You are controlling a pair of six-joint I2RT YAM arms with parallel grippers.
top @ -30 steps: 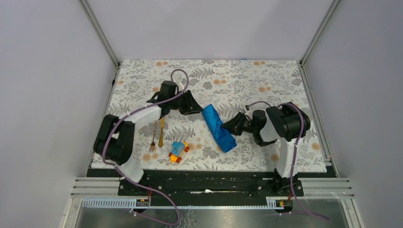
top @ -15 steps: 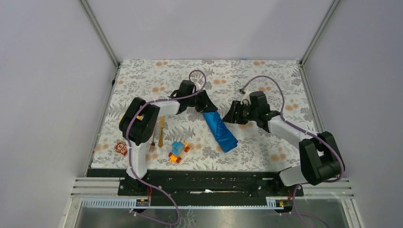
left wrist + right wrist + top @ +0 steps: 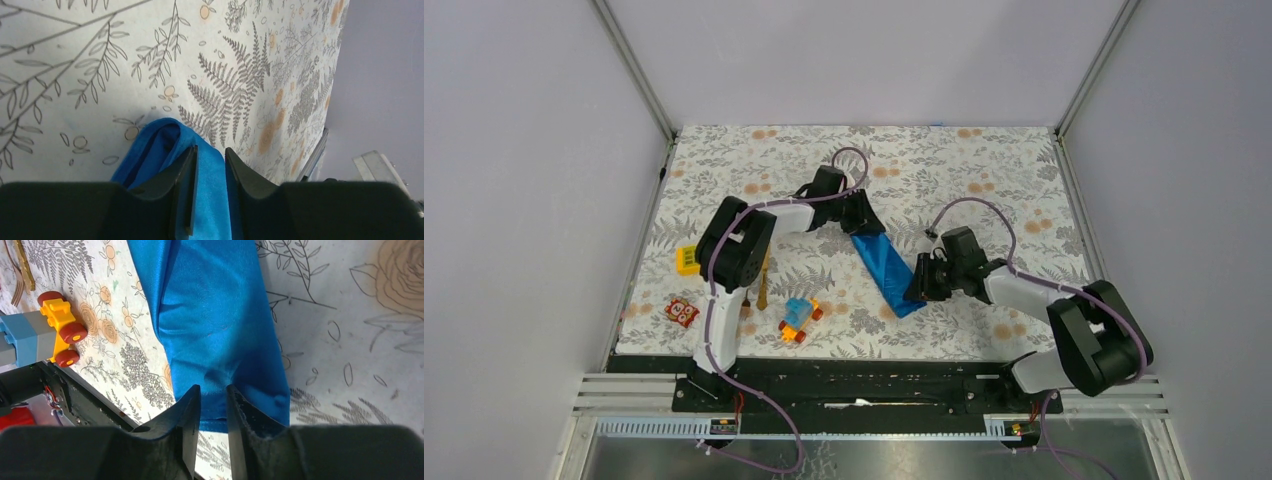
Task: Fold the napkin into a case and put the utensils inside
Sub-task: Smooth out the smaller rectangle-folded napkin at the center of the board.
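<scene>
— Over the table (image 3: 984,170), from the top camera, where did the napkin (image 3: 886,265) lie?

— Folded into a narrow strip, stretched between the two grippers. The left gripper (image 3: 861,222) sat on its far end and the right gripper (image 3: 914,287) on its near end. The utensils (image 3: 763,287) lay well apart from both pairs of fingers, off to the left, with a toy car (image 3: 799,320) roughly between them and the right fingers.

— And at the left wrist?

— Fingers (image 3: 182,190) narrow, with blue cloth filling the slit between them. They seemed to pinch a raised fold, and the rest bulged just beyond the tips and to one side.

— Right wrist?

— Fingers (image 3: 187,425) also narrow, set on the strip's near edge. Creases ran into the gap, so I judged it a pinch on the hem. Most of the cloth ran away ahead of the tips.

— What could go wrong?

— Both holds looked thin. If one gripper pulled before the other, cloth that glossy could slip out. Or only the top layer could lift, and the fold would spill open and leave no pocket. A low swing by the right fingers could also knock the toy car.
</scene>
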